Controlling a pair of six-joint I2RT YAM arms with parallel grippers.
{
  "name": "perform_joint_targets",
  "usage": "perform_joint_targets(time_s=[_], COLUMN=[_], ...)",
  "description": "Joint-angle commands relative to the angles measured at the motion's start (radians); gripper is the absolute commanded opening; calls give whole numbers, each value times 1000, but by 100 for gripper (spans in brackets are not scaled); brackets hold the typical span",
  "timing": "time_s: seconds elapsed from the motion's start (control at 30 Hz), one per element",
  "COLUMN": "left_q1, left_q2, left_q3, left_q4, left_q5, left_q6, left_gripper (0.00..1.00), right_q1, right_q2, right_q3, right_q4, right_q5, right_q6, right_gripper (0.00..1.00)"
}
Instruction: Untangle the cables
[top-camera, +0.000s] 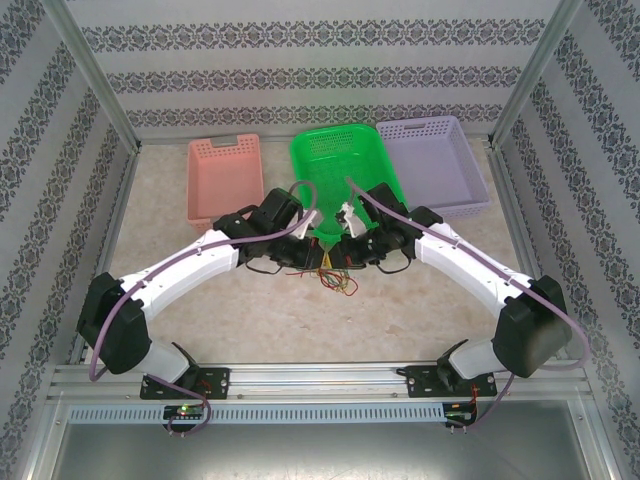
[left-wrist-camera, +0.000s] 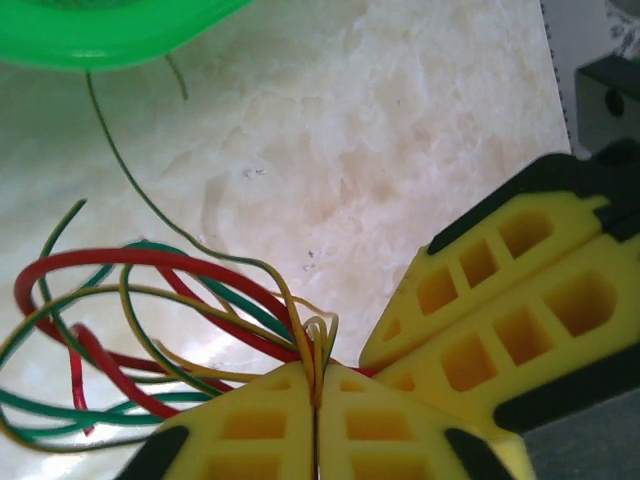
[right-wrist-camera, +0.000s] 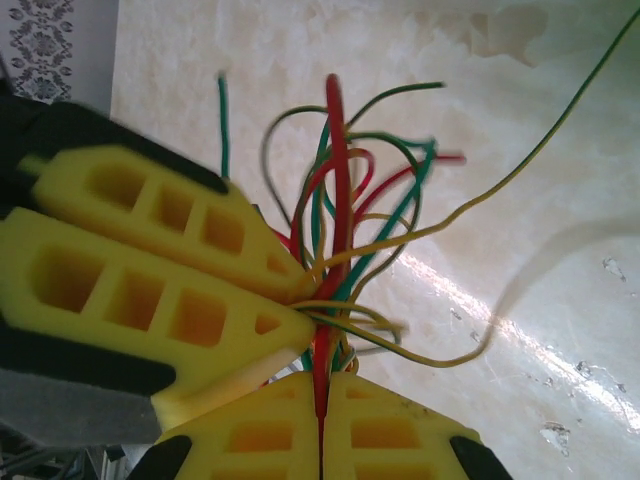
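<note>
Yellow pads (left-wrist-camera: 250, 430) of my left tool (left-wrist-camera: 315, 380) are pressed together, and between them they pinch some strands of the cables (left-wrist-camera: 150, 300): yellow, orange and red ones go into the seam. From there the bundle spreads to the left over the bench (left-wrist-camera: 400, 130) in wide loops of red, green and yellow-green wire. One thin strand runs up alone toward the rim of the green basket (left-wrist-camera: 110, 30). My right tool (left-wrist-camera: 378, 352) comes in from the right, its two fingers also closed, its tip just beside the tip of the left one.

Seen from the right wrist, my right tool (right-wrist-camera: 322, 385) is shut, and a red wire stands straight up out of its seam, with the other cables (right-wrist-camera: 345, 200) fanning above it. My left tool (right-wrist-camera: 292, 300) reaches in from the left, its tip inside the same knot, where yellow strands cross. Which other strands each tool holds, I cannot tell.

From above, the left tool (top-camera: 318, 255) and the right tool (top-camera: 342, 258) meet nearly touching, just in front of the near end of the green basket (top-camera: 345, 160). The cables (top-camera: 338, 283) hang below them as a small tangle above the bench (top-camera: 260, 320). A pink basket (top-camera: 225, 178) stands left of the green one, and a purple basket (top-camera: 432, 160) stands to its right.
</note>
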Motion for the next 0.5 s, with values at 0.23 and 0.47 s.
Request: perform_joint_targets(time_s=[0.23, 0.47], left_q1=[87, 192], left_q2=[-174, -239], left_q3=[-55, -118], left_q4=[-159, -210], left_q5=[-424, -423], left_q6=[-234, -340], left_gripper=[0, 0], right_q1=[-29, -36], right_q2=[-43, -87], right_q3=[-29, -66], right_q4=[-52, -50], right_q5=[2, 31], right_q6=[-57, -49], right_gripper=[0, 0])
